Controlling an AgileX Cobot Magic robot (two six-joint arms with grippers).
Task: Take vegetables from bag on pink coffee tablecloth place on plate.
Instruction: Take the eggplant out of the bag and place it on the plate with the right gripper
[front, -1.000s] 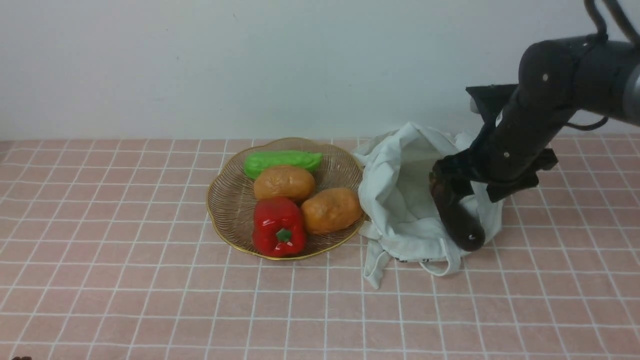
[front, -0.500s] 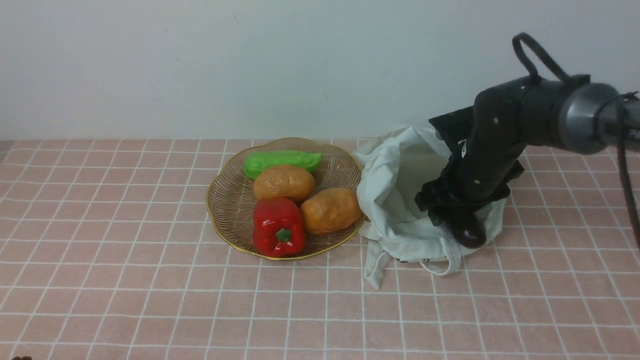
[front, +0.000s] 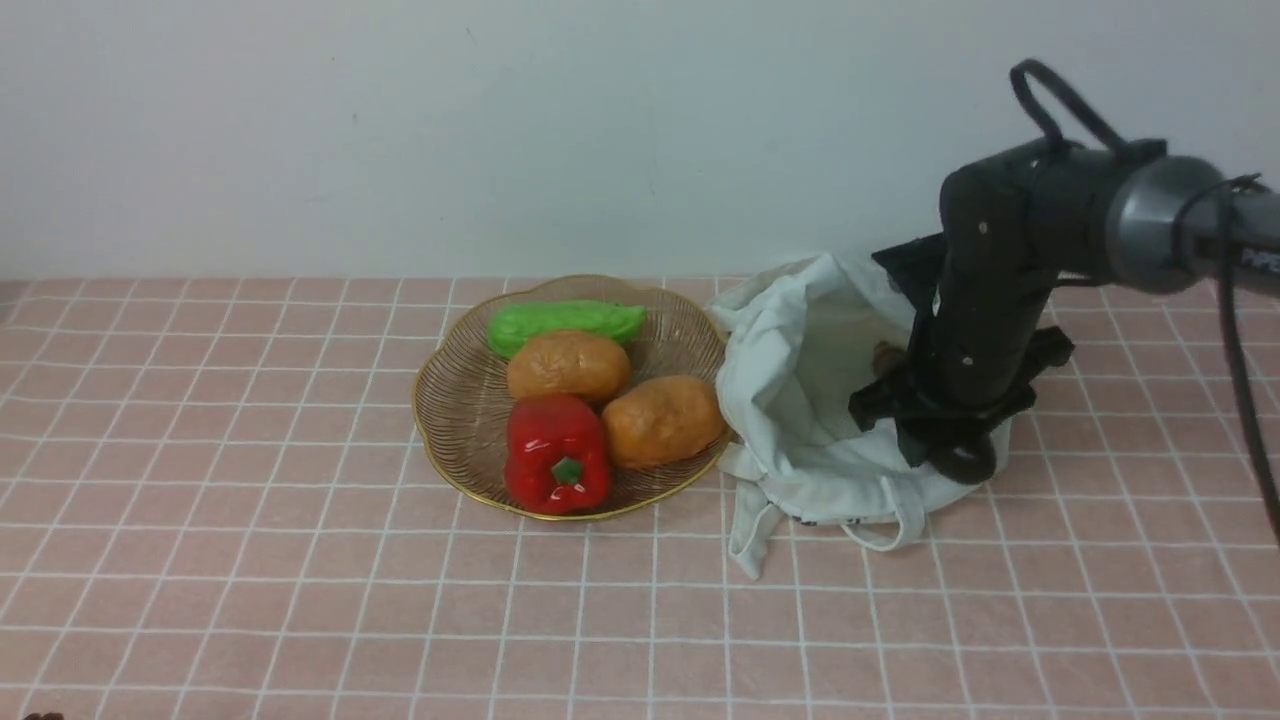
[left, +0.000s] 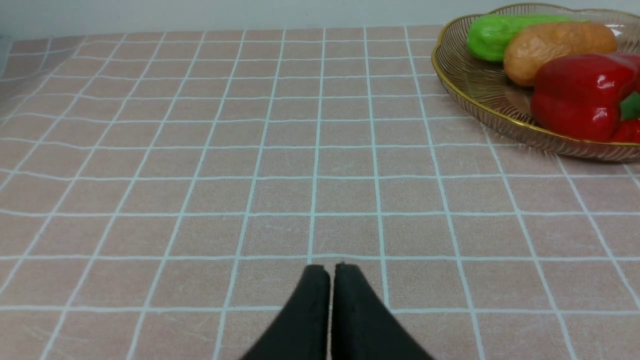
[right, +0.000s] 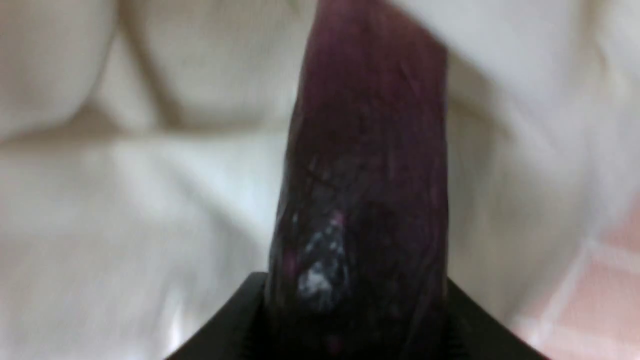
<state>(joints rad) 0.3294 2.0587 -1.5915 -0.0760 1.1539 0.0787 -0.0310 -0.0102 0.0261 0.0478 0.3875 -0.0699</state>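
Purple-black eggplant (right: 360, 165): between the jaws of the right end effector (front: 935, 430), lying in the open bag (front: 800, 400).
Right end effector: clamped on the eggplant's flanks, low in the bag mouth; eggplant not yet lifted.
Left end effector (left: 331, 272): fingers pressed together, empty, above the tablecloth (left: 200, 150).
Plate (front: 450, 410): to the left of the right end effector, past the bag; holds red pepper (front: 558, 455), potatoes (front: 568, 365), green vegetable (front: 565, 323).
Done: grasp looks made.
Left: lift, carry, set down.
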